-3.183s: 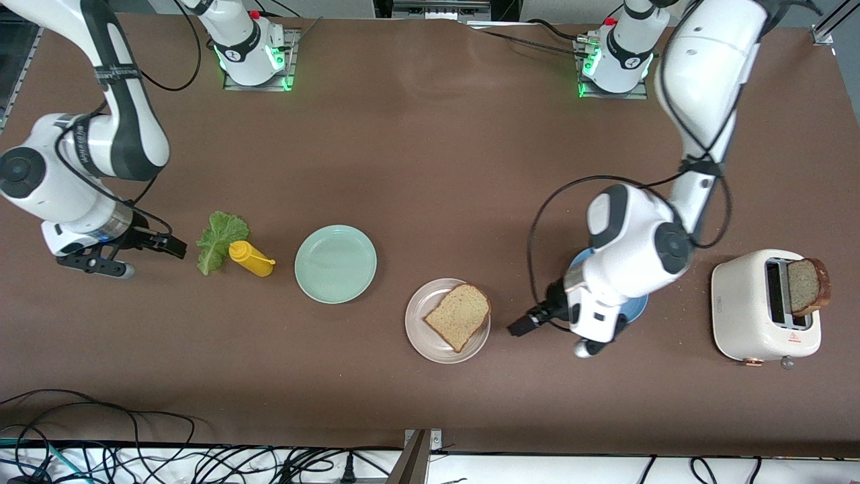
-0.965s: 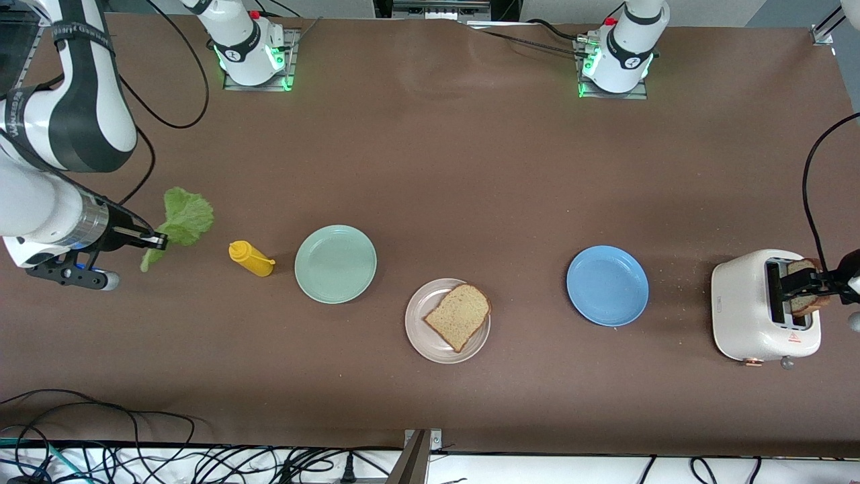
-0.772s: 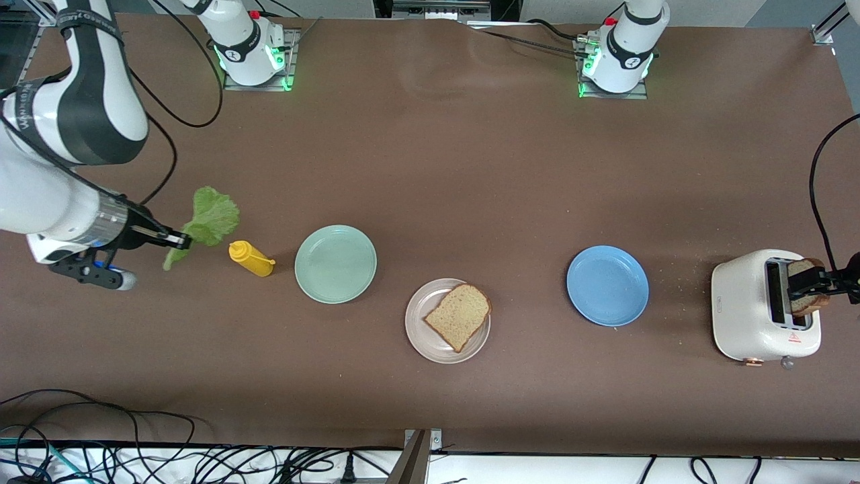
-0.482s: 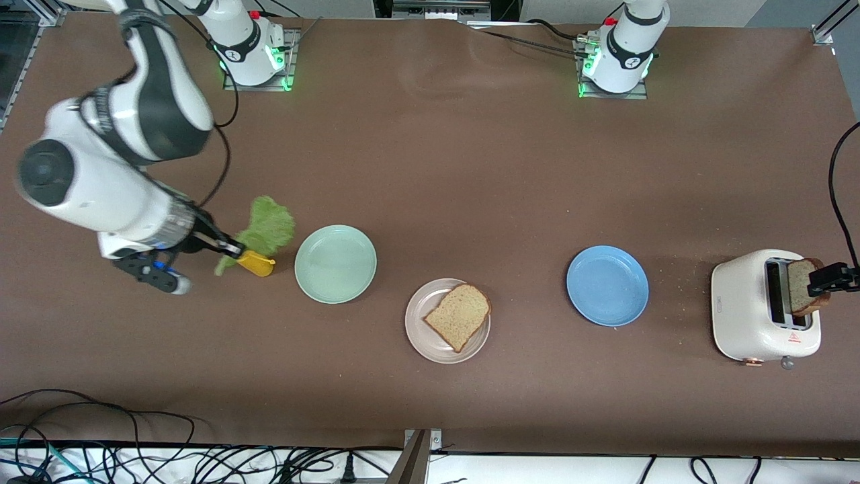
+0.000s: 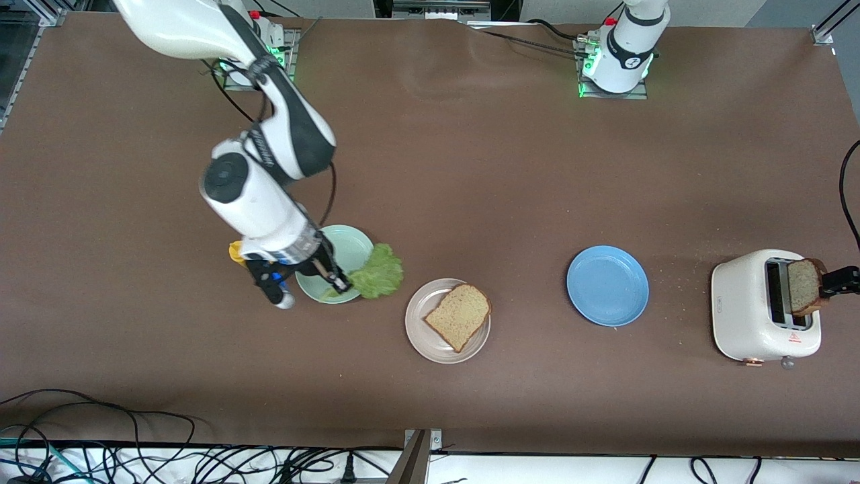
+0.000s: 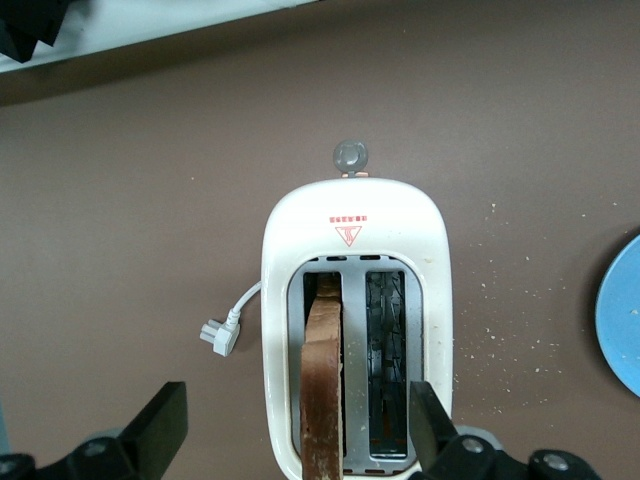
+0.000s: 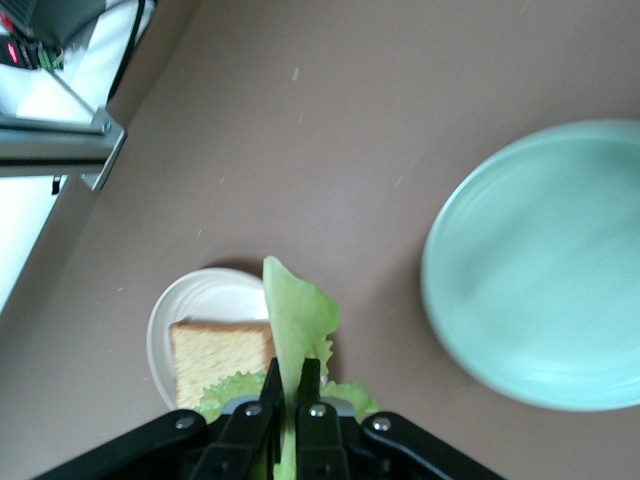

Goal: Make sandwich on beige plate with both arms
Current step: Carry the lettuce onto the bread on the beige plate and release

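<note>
From the front view we see our right hand (image 5: 334, 277) over the round mint green plate (image 5: 353, 243), its fingers pinched tight on a ruffled green lettuce leaf (image 5: 376, 274) that hangs past that plate's rim toward the round pale beige plate (image 5: 418, 333). One slice of brown wholemeal bread (image 5: 460, 314) lies flat on the beige plate, which sits nearer to the front camera than the mint green one. A yellow squeeze bottle (image 5: 234, 251) peeks out from under our right arm. The round blue plate (image 5: 607, 286) lies on the brown counter (image 5: 470, 168) between the beige plate and the white two-slot toaster (image 5: 752, 314), where a second bread slice (image 5: 803, 286) stands upright in a slot, our left hand (image 5: 840, 279) beside it. In the left wrist view, that hand (image 6: 298, 440) spreads wide open above the toaster, the toasted slice (image 6: 322, 378) between its fingers and untouched. In the right wrist view, closed fingers (image 7: 262, 395) clamp the leaf (image 7: 295, 325) short of the beige plate (image 7: 190, 305).
</note>
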